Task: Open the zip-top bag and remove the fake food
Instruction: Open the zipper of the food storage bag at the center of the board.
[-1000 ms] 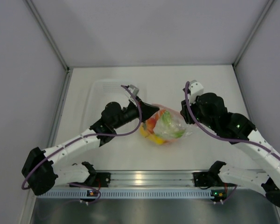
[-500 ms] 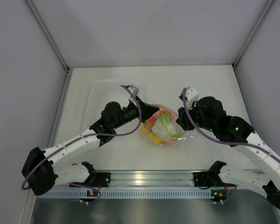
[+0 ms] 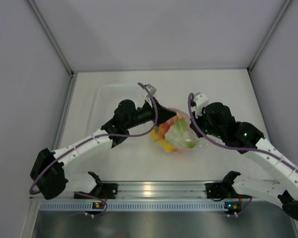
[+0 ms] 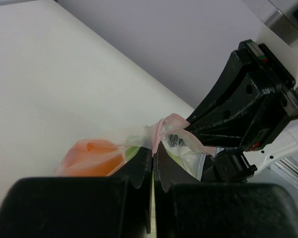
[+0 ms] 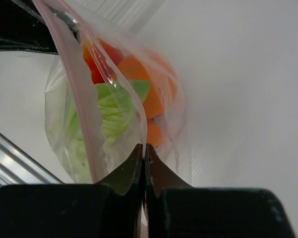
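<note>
Presently, left fingers clamped on zip-top bag (fake food inside), right fingers too

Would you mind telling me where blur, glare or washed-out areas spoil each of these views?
Top external: soft, even light, with one glare patch on the metal rail. Left wrist: the left gripper is a dark, defocused mass, and the fake food behind the film looks blurred. Right wrist: the zip-top bag is fairly sharp, but the background is washed out white.
</note>
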Robot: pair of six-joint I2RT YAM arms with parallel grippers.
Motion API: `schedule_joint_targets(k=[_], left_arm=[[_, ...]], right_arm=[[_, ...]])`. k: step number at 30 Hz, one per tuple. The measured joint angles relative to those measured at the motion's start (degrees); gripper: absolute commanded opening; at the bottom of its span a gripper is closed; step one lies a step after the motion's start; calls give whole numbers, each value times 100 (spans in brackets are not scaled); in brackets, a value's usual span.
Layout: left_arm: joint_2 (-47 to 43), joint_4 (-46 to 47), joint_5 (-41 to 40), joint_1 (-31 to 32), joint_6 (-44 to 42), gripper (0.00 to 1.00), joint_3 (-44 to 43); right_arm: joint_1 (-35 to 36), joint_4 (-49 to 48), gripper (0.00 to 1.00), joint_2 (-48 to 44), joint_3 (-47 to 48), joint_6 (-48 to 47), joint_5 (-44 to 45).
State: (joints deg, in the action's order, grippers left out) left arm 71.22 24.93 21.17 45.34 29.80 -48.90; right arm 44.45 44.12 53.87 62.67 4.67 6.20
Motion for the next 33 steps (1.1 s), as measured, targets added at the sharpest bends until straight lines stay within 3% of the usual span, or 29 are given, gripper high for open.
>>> schedule_joint_targets(k=[4,8,14,15,21,26,33], left_arm=[[634,-640,68,-50,9,2,-1008],[1836,-1646,208,-140,-131,8,-2931],[3303,-2505,675,-433,160,42,-4953],[3482,-2570,789,-527,273,57,-5128],[3766,-2992,925,-953,680,63,-4839],[3469,-3193,586,-868,752,78,-3864],[2702,-3307,52,-507,553,80,-3042]], right_arm=[[0,72,0,28,181,74,317],[0,208,0,184,734,308,822],[0,415,0,334,1182,612,1853],[0,490,0,374,1235,619,2000],[-4,542,0,684,1276,715,2382],[-39,509,0,1060,1226,796,2470],[-98,363,0,1322,1176,859,2450]])
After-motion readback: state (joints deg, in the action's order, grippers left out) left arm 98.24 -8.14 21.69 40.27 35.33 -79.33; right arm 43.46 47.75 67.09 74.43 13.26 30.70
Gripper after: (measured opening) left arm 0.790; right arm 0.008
